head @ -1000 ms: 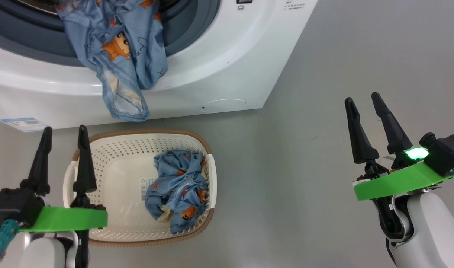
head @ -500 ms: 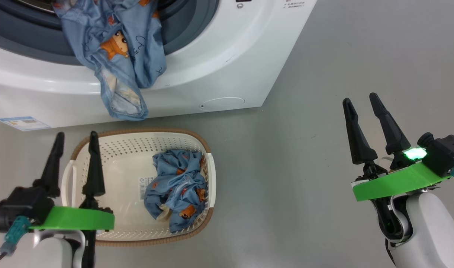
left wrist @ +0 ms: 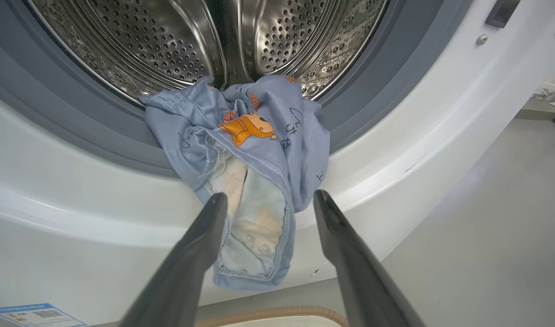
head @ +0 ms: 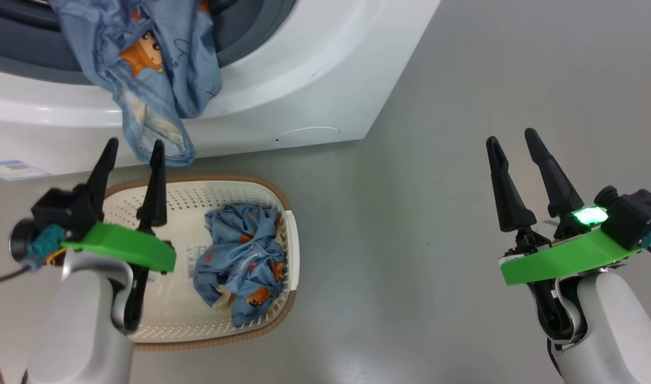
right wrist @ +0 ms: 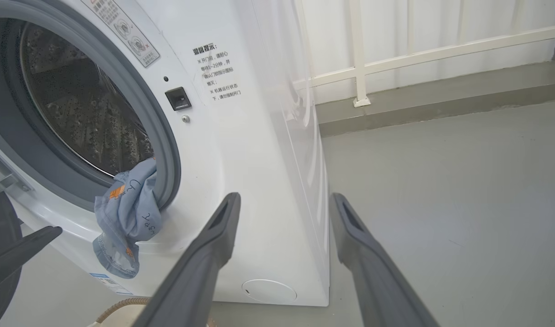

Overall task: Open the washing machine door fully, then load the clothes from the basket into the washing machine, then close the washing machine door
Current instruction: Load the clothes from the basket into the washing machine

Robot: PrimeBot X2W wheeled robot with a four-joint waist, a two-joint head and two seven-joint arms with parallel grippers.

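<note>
Your left gripper (head: 136, 143) hangs over the basket (head: 197, 183) at its far rim, jaws wide apart and empty. Its fingers aim at the garment (left wrist: 254, 150) that drapes out of the drum (left wrist: 168, 45) over the washer (head: 304, 80) and its front lip. Another crumpled garment (head: 240, 261) lies in the basket's right half. Your right gripper (head: 511, 136), also spread and empty, is above bare floor (head: 410, 213), well right of the washer.
</note>
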